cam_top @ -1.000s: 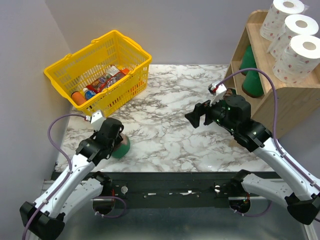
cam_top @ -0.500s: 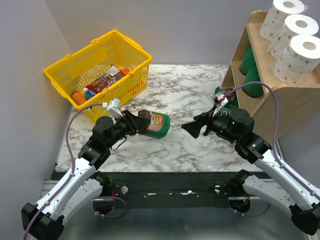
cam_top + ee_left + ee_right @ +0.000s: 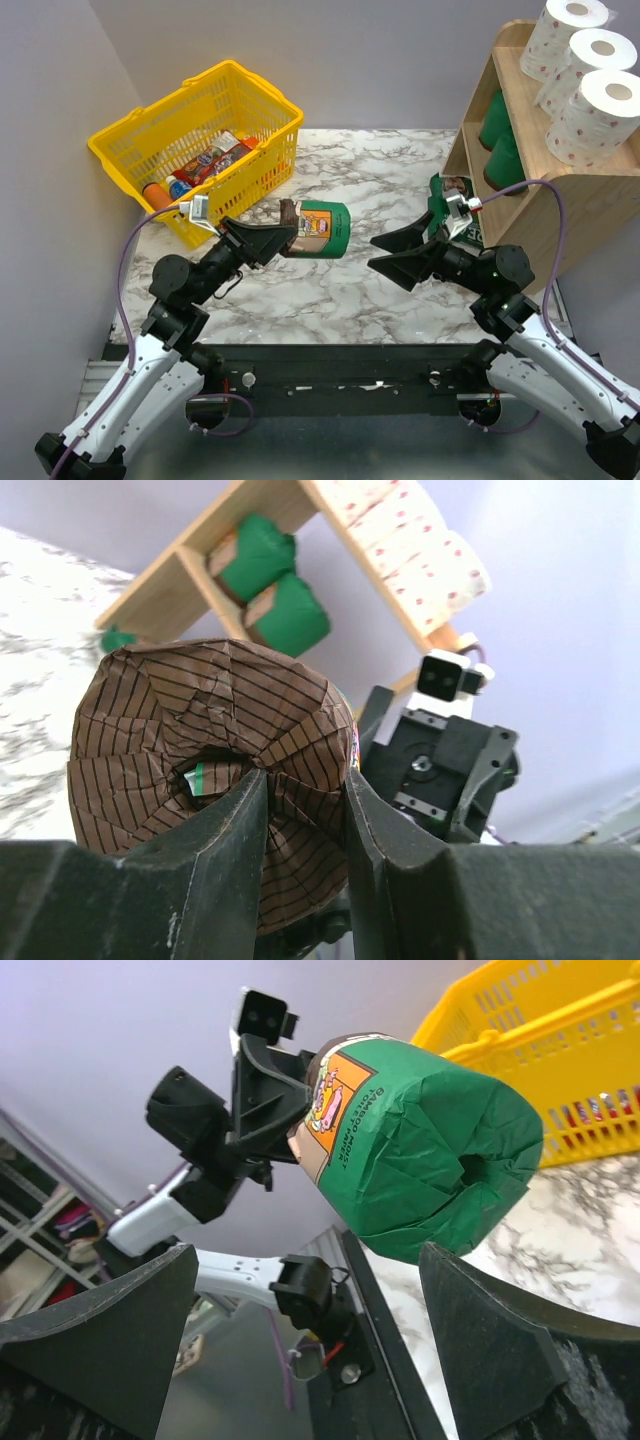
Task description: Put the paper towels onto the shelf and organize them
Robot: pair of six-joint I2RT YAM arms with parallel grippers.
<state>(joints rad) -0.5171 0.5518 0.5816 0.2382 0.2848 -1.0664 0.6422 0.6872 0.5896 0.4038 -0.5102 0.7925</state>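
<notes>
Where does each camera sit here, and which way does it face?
Top external: above and behind the arm bases, looking down on the marble table, yellow basket and shelf; both arms show.
Left wrist: on the left arm, looking along the left gripper at the brown end of the green roll, shelf beyond; own fingers show.
Right wrist: on the right arm, looking through the open right gripper at that roll, basket behind; own fingers show.
Shared: both wrist views show the green roll and the opposite arm.

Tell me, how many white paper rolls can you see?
3, all in a row on the wooden shelf's top tier: a far roll, a middle roll, a near roll. None looks hidden.
</notes>
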